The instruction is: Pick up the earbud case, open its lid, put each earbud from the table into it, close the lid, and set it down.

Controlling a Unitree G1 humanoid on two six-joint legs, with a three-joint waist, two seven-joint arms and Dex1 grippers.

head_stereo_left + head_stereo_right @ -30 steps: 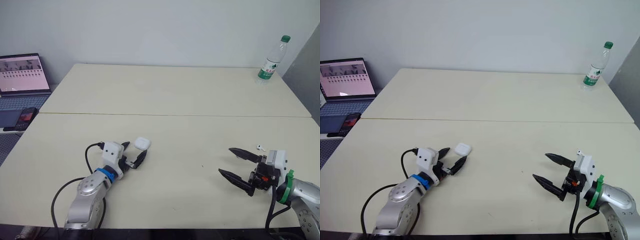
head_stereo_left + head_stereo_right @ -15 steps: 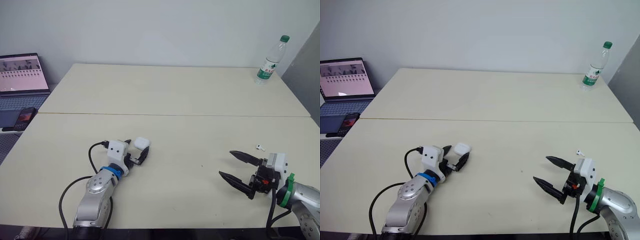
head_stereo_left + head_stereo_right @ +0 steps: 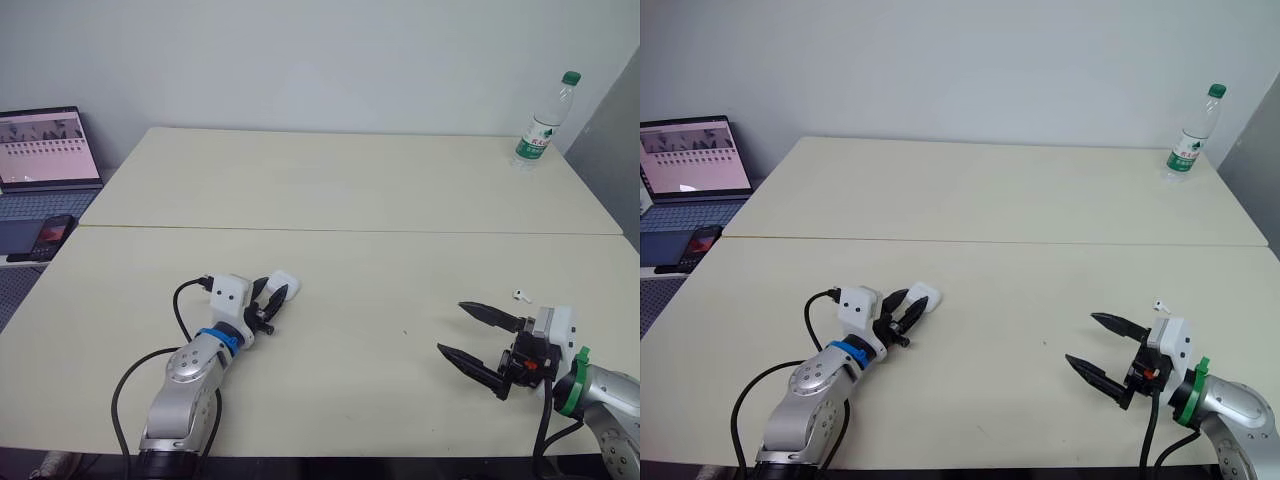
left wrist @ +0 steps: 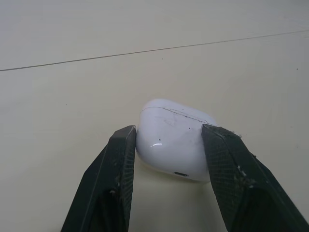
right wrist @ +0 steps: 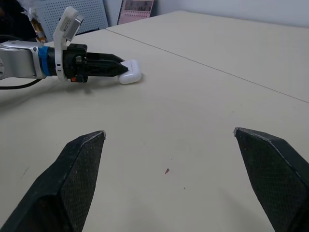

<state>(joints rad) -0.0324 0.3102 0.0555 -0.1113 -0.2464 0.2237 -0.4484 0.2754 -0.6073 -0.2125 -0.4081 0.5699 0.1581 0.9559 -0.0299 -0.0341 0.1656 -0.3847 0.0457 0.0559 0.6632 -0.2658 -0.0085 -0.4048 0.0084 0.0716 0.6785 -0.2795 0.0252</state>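
The left gripper point(image 3: 270, 297) is clamped on the white earbud case point(image 4: 174, 140), one finger on each side, which seems meant to leave the lid free; the case sits on the counter point(image 3: 350, 180) toward its near left corner. The right gripper point(image 3: 451, 326) hovers with its fingers wide apart near the right edge, close to an earbud point(image 3: 519, 295), likely ready to fetch it.

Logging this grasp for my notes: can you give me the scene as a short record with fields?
earbud case: lid shut, resting on the table
left claw: closed on the case's two sides
right claw: open, holding nothing
earbud: on the table, just beyond the right claw
other items: water bottle, laptop
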